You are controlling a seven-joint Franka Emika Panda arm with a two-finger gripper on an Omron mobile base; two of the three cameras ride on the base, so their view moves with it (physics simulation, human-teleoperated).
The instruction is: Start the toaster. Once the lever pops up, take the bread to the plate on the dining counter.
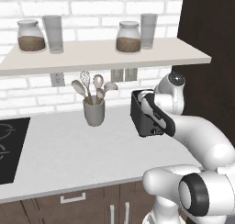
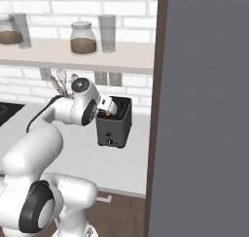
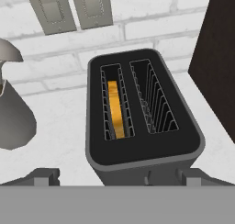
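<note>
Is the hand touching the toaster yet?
Apart. The hand view looks down on the toaster with the open hand short of its near end; white counter shows beside the fingertips.

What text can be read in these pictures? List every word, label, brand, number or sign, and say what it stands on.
None: no readable text in any view.
Boxy dark grey toaster: plain casing, no brand or markings showing.
Two glass jars of brown grains on the pale shelf: no labels.
Grey wall outlet plates: blank.
Grey utensil cup: unmarked.
</note>
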